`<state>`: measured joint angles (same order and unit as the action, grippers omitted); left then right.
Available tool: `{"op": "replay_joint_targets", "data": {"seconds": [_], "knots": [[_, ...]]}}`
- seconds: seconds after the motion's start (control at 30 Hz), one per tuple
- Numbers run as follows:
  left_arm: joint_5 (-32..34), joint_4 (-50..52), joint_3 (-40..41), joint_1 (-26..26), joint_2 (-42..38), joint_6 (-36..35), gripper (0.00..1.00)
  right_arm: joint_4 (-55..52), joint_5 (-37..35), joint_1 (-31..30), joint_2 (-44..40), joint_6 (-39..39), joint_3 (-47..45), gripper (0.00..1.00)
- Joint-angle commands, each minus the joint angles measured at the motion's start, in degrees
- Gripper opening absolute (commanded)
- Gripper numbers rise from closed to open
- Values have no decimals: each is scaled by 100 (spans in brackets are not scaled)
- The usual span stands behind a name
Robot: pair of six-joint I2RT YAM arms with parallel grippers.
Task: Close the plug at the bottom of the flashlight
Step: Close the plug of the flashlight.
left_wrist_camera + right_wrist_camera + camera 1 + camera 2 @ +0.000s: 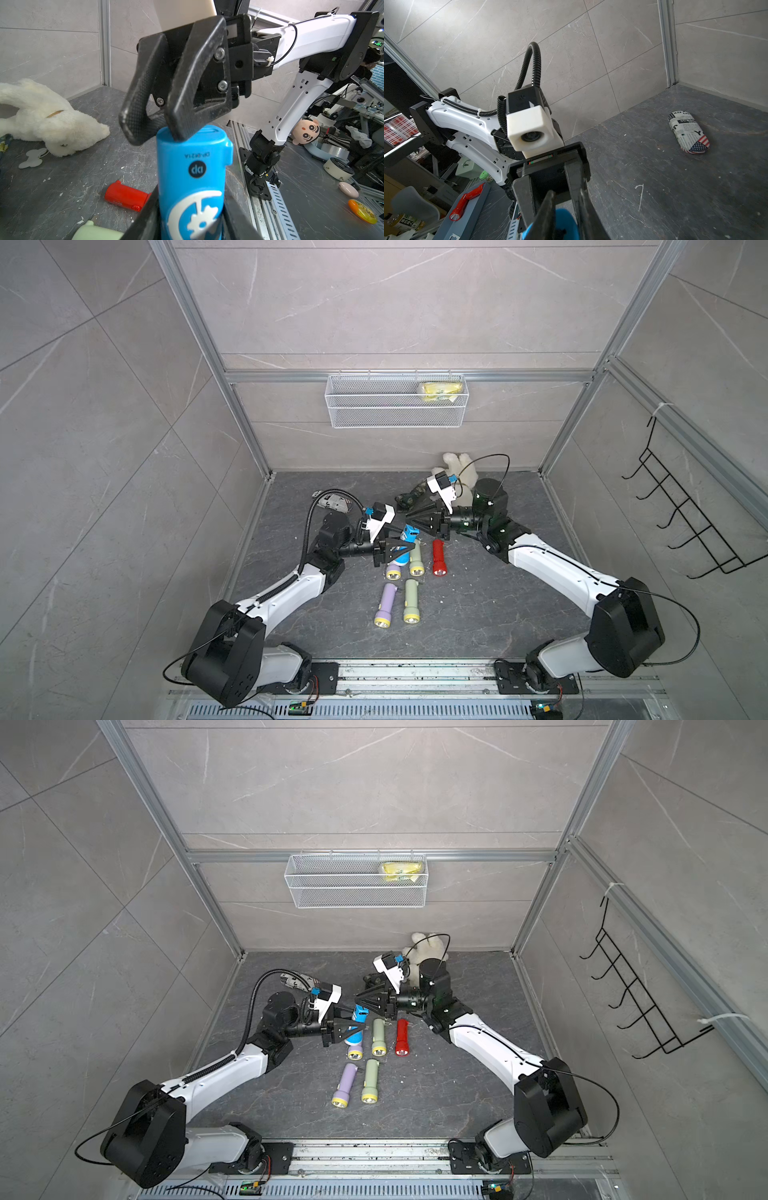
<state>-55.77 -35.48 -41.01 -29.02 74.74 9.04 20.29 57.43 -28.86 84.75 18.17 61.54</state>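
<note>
Left claw (405, 551) is clamped on the blue flashlight (191, 176), held tail-up over the counter (478, 605). Right claw (158, 134) has jaws slightly apart, one finger pressing the tail plug (207, 131). Plug looks nearly flush; final seating and release probably remain.

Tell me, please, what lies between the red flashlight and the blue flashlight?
A pale green flashlight lies between them, as both top views show.

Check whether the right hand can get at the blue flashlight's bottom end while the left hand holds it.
Likely yes: the left hand grips the blue flashlight by its body, leaving that end bare, and the right hand touches it.
</note>
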Motion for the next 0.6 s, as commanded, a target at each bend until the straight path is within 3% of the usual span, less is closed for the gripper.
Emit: {"op": "replay_joint_targets", "data": {"seconds": [0.0, 0.2, 0.3, 0.57], "knots": [[-367, -1324, -636, -88, -300, -177, 0, -525, -239, -39, 273, -78, -326, 14], [-295, -1216, -632, -91, -415, -293, 0, -206, -161, -46, 402, 115, -395, 8], [-285, -1178, -633, -94, -454, -315, 0, -209, -219, -52, 393, 83, -406, 1], [-290, -886, -658, -89, -466, -424, 0, -577, -721, -22, 315, -48, -274, 9]]}}
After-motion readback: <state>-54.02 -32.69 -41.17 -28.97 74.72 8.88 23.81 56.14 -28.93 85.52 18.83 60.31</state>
